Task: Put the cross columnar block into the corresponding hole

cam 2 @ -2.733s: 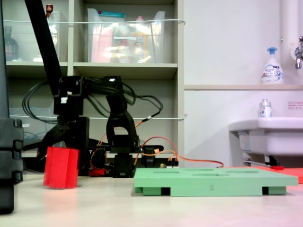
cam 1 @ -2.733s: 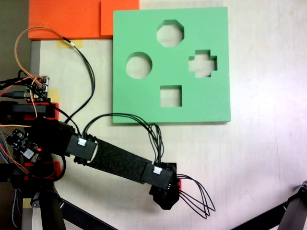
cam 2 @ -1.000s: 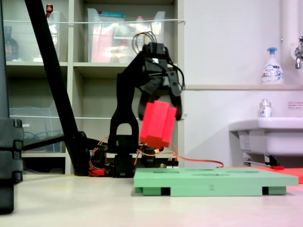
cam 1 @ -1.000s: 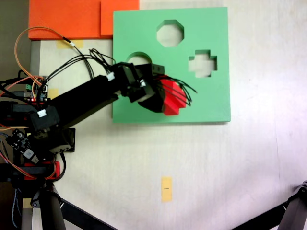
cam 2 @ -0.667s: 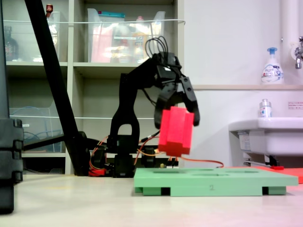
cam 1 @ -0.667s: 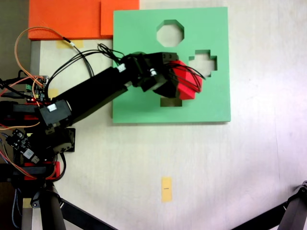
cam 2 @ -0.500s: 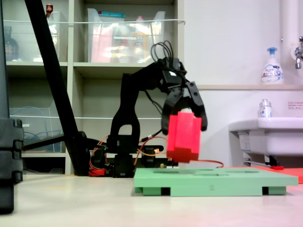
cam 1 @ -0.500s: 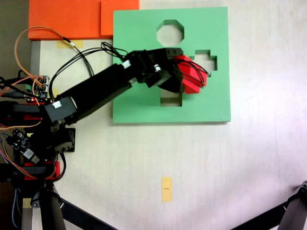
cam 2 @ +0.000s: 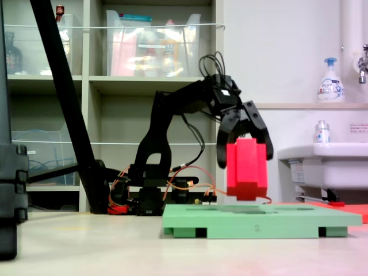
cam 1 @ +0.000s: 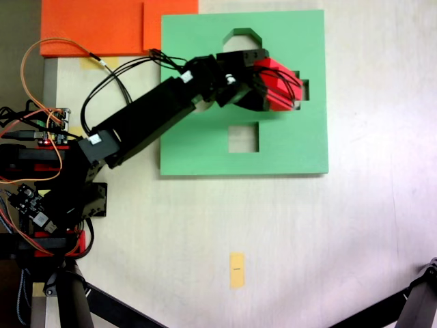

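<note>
In the low fixed view, a dark upright post (cam 2: 11,190) stands nearest at the left edge, with the pale table (cam 2: 115,253) stretching behind it. Further back on the table lies the square green foam board (cam 2: 259,221), seen edge-on there and from above in the other fixed view (cam 1: 205,147), where its square cutout (cam 1: 244,137) is open and nearest the table's bare part; a small yellow tape mark (cam 1: 236,270) sits on the table well apart from the board. Above the board the gripper (cam 2: 246,152) clamps the cross columnar block (cam 2: 247,169), its two black jaws pressed against the block's upper sides. The red block hangs upright, its underside just clear of the board's top. From above, the block (cam 1: 276,85) covers most of the corresponding hole (cam 1: 303,89), of which only the right-hand arm peeks out; whether it is exactly lined up cannot be told. The octagonal cutout (cam 1: 239,34) is partly hidden by the arm. Beyond, orange foam sheets (cam 1: 95,27) lie at the far left corner, and shelves (cam 2: 115,80) and a sink (cam 2: 322,167) stand behind.
</note>
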